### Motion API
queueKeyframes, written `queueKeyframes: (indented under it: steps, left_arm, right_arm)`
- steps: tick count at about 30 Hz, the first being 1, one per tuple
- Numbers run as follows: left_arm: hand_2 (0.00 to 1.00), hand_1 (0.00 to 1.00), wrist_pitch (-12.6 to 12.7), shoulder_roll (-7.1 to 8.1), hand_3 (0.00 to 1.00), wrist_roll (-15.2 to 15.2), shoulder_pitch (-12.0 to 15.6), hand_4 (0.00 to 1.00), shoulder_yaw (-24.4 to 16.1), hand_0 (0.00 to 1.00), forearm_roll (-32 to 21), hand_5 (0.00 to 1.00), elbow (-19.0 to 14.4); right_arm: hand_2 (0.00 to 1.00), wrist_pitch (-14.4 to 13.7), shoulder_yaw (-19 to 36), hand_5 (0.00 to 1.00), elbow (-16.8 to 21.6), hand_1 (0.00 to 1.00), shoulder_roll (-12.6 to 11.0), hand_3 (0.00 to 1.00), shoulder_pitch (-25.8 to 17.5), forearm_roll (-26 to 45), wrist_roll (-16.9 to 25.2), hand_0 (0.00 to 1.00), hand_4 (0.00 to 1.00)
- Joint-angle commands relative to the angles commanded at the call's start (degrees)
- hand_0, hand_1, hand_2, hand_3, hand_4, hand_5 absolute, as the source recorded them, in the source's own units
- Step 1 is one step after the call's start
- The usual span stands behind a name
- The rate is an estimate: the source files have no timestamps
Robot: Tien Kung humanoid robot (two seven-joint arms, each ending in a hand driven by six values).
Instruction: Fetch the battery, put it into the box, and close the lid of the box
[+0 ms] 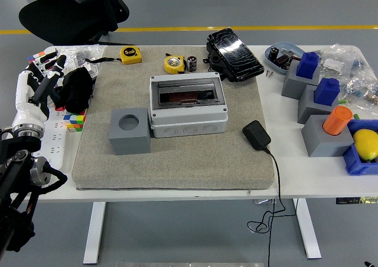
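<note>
Lying near the table's far edge, battery [192, 64] well apart from spread, empty left robot hand [36, 84]

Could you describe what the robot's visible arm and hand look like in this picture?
Only the left arm shows, at the picture's left edge. It is built of black segments with round silver-grey joints, then a white cylindrical forearm section with a metal collar. The left hand has a white body and dark fingers with white patches. The right arm is out of view.
</note>
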Motion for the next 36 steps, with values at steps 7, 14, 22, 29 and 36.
queueKeyframes:
  steps: [7, 14, 22, 29, 36]
  left_arm:
    - [0.682, 0.682, -0.1, 0.07, 0.675, 0.1, 0.0, 0.961, -0.7, 0.682, 0.1, 0.434, 0.0]
    - [0.683, 0.685, -0.3, 0.06, 0.675, 0.4, 0.0, 0.96, -1.4, 0.685, 0.4, 0.434, 0.0]
    - [0.687, 0.685, -0.4, 0.01, 0.675, 0.4, 0.0, 0.96, -1.6, 0.685, 0.4, 0.435, -0.1]
    - [0.687, 0.685, -0.3, 0.09, 0.676, 0.3, 0.0, 0.96, -1.7, 0.685, 0.4, 0.435, 0.0]
    - [0.687, 0.686, -0.4, 0.0, 0.675, 0.4, -0.1, 0.96, -1.9, 0.688, 0.5, 0.434, 0.0]
  right_arm:
    - [0.656, 0.0, 0.3, 0.489, 0.0, 0.629, 0.0, 0.552, 0.0, 0.0, 0.0, 0.578, 0.948]
    - [0.656, 0.0, 0.3, 0.489, 0.0, 0.628, 0.0, 0.552, -0.1, -0.1, 0.0, 0.579, 0.948]
    - [0.656, 0.0, 0.3, 0.49, 0.0, 0.628, 0.0, 0.552, 0.0, -0.1, 0.1, 0.579, 0.948]
    - [0.656, 0.1, 0.4, 0.489, 0.0, 0.628, 0.0, 0.552, 0.0, -0.1, 0.1, 0.579, 0.949]
    - [0.656, 0.1, 0.3, 0.488, -0.1, 0.628, -0.1, 0.553, -0.1, 0.0, 0.1, 0.579, 0.949]
